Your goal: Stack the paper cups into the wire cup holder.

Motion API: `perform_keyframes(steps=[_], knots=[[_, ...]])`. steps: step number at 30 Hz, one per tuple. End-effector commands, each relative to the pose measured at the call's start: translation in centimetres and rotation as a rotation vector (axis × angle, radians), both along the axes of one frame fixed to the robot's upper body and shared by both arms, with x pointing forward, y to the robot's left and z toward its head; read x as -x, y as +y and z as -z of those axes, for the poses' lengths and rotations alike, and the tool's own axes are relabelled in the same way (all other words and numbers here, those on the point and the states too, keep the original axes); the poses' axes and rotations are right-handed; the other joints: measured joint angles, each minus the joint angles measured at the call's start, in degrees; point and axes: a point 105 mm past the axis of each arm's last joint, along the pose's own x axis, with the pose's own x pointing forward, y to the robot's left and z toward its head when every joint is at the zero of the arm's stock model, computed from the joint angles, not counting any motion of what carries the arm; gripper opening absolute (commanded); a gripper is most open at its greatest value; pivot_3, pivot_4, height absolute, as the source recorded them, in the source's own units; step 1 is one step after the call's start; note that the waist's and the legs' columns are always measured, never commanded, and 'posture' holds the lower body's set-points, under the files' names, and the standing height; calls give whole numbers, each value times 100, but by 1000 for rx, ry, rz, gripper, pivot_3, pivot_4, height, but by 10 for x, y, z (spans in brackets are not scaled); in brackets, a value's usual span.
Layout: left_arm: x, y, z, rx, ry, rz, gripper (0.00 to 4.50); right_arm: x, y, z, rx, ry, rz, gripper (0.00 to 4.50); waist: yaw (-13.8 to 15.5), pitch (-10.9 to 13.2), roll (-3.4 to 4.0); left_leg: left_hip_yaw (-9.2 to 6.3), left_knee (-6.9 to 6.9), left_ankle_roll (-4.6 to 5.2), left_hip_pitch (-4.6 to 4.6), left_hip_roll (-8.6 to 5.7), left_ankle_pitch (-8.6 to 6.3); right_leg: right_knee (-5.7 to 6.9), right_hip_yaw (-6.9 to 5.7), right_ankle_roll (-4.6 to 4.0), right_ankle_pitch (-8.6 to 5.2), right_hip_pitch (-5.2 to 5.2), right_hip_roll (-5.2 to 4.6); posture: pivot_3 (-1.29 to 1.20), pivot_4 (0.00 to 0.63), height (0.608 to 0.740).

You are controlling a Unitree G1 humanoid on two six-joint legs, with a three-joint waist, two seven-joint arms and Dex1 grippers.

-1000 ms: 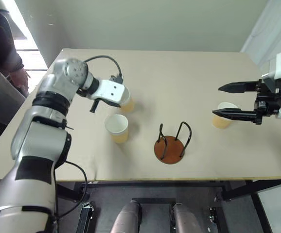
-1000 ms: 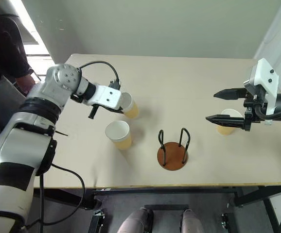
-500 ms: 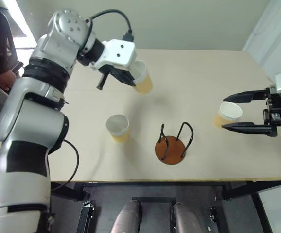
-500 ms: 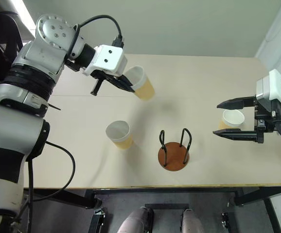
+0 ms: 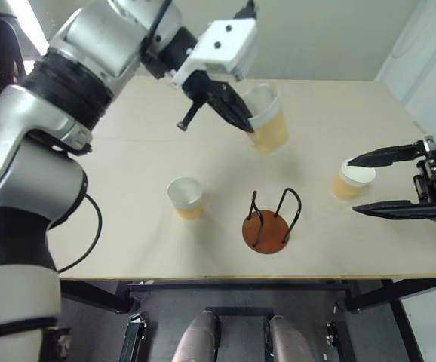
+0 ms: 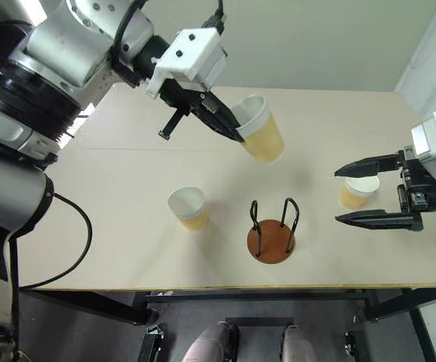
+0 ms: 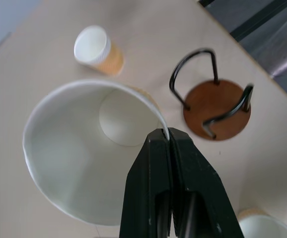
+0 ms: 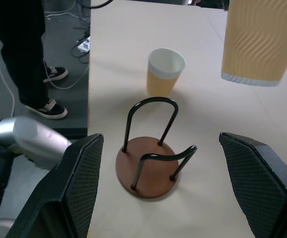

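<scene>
The left pincer (image 5: 242, 119) is clamped tight on the rim of a cup (image 5: 267, 124), one finger inside and one outside, holding it tilted in the air above the tabletop (image 5: 127, 166). The holder (image 5: 269, 224) stands on the tabletop below and nearer the robot than this lifted cup, well apart from it, empty, its two wire loops upright on the brown disc. In the left wrist view the held cup's (image 7: 84, 158) white inside faces the camera, with the holder (image 7: 215, 106) beyond the shut fingers (image 7: 156, 183). A second cup (image 5: 185, 197) stands upright to the left of the holder, near it but not touching. A third cup (image 5: 350, 179) stands upright to the right. The right pincer (image 5: 369, 183) is spread wide and holds nothing; it hangs high above the level of the third cup, its upper finger crossing over the cup's rim. Nothing lies between the lifted cup and the holder. A person's legs (image 8: 27, 59) stand on the floor beside the tabletop.
</scene>
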Motion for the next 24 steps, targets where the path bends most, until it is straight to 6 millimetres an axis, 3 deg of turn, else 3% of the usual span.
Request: perform_keyframes(steps=[1,15,24], knots=[[17,-7,-8,-32,4,72,51,8,0,-12,-4,-17,-16,3780,-2,0,2,-2,1,-1,-1,3,-1,2,5,2,-2,0,-7,0,150,740],[29,-17,22,-180,3,205,51,17,-4,-16,-3,43,0,3780,33,2,9,-3,3,-3,-7,3,-8,-4,-1,14,-12,1,-5,0,150,740],[34,-28,26,-181,7,265,51,19,-6,-17,13,64,13,3780,46,2,9,-6,5,-5,-6,2,-9,-1,-6,12,-11,3,-1,0,150,740]])
